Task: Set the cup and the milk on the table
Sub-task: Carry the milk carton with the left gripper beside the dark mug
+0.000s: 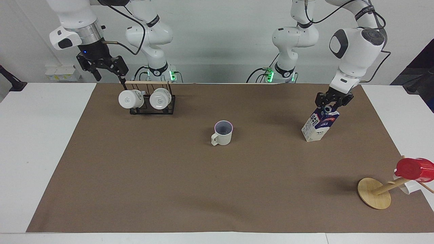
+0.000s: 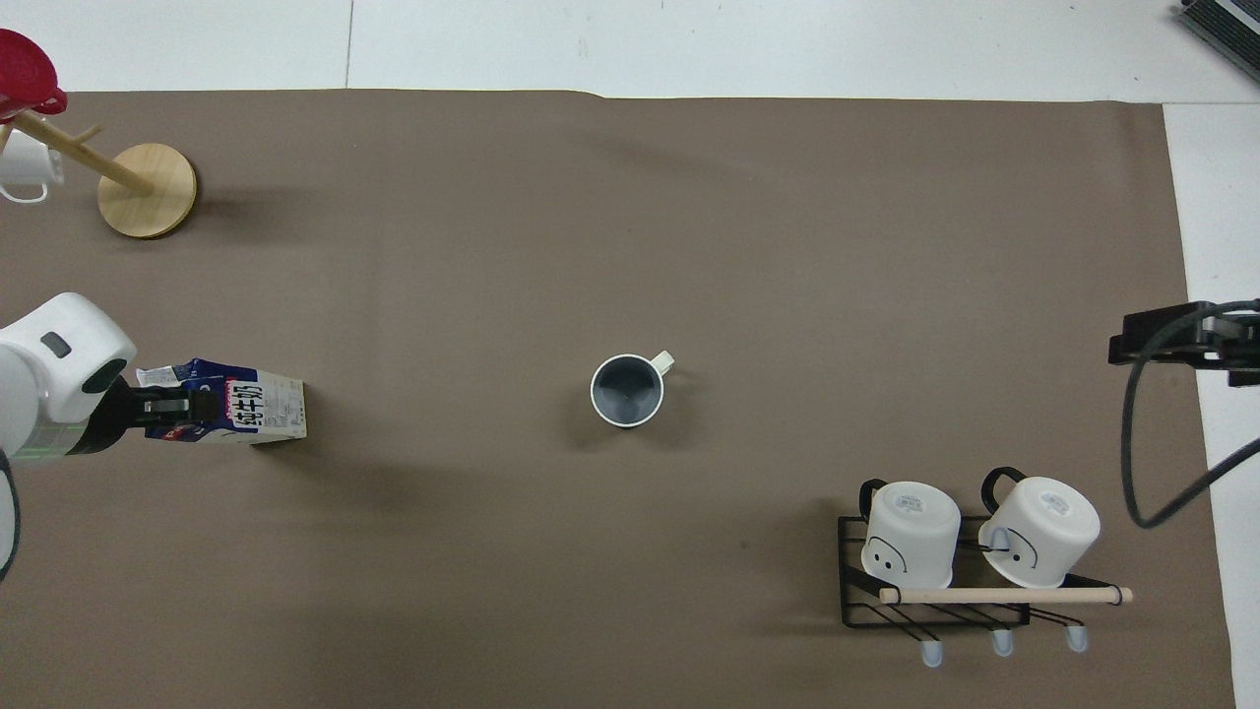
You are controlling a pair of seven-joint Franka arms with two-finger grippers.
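Observation:
The cream-white cup [image 1: 223, 133] stands upright in the middle of the brown mat [image 1: 169, 176] on the white table [image 1: 34, 152], nothing touching it; it also shows in the overhead view [image 2: 627, 391]. The milk [image 1: 319, 126] stands on the mat toward the left arm's end, also seen in the overhead view [image 2: 251, 414]. My left gripper [image 1: 333, 101] is right at the carton's top by the cap, also seen in the overhead view [image 2: 167, 404]. My right gripper [image 1: 108, 73] is open, empty and raised, off to the side of the mug rack; its tip shows in the overhead view [image 2: 1166, 340].
A black wire rack [image 1: 149, 110] holding two white mugs stands near the robots toward the right arm's end. A wooden mug tree [image 1: 374, 198] with a red cup [image 1: 415, 168] and a small white cup stands far from the robots at the left arm's end.

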